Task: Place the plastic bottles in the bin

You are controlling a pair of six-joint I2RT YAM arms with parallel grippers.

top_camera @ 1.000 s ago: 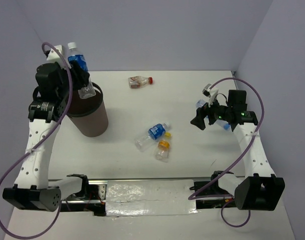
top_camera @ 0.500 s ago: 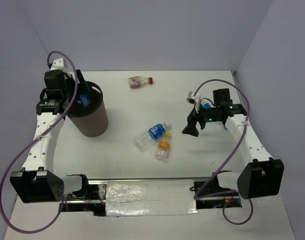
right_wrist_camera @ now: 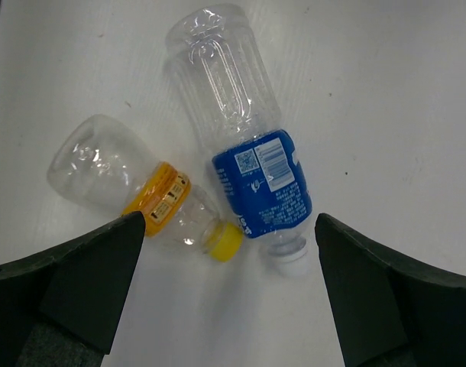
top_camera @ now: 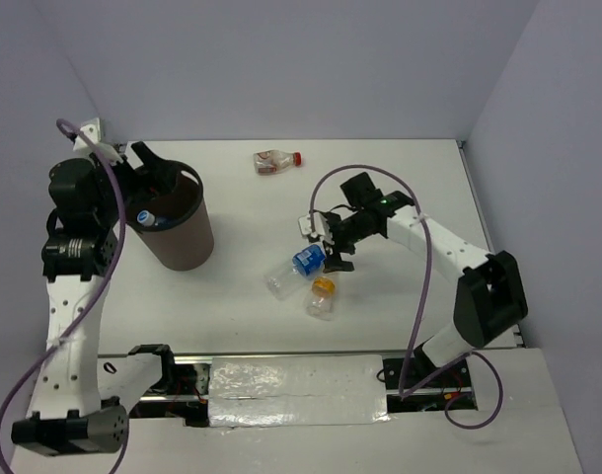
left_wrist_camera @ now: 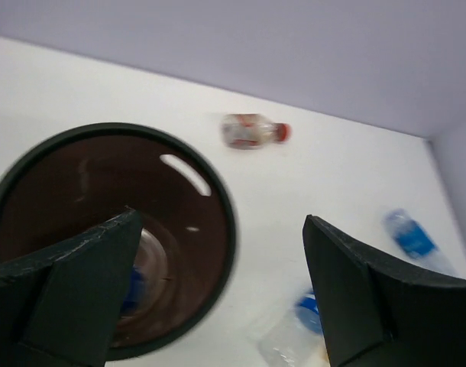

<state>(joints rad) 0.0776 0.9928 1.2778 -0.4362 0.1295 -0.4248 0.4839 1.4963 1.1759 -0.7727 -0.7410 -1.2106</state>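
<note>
The brown bin [top_camera: 186,247] stands at the left, with one blue-labelled bottle [top_camera: 146,217] leaning upright inside it. My left gripper [top_camera: 143,173] hovers open over the bin's back-left rim [left_wrist_camera: 227,229], holding nothing. That bottle [left_wrist_camera: 137,271] shows blurred in the bin. My right gripper [top_camera: 331,243] is open just above two bottles lying mid-table. One is blue-labelled [right_wrist_camera: 248,160] with its white cap toward me, the other orange-labelled with a yellow cap [right_wrist_camera: 134,183]. Both lie between and beyond the open right gripper [right_wrist_camera: 230,219]. A squat red-capped bottle [top_camera: 276,160] lies at the back.
Another blue-labelled bottle [left_wrist_camera: 412,237] lies on the white table toward the right, hidden behind my right arm in the top view. Purple walls close the back and both sides. The arm bases and a metal rail [top_camera: 291,380] run along the near edge.
My left gripper opened and dropped its blue-labelled bottle into the bin, then drew back left. My right arm swung left from the right side to above the two middle bottles.
</note>
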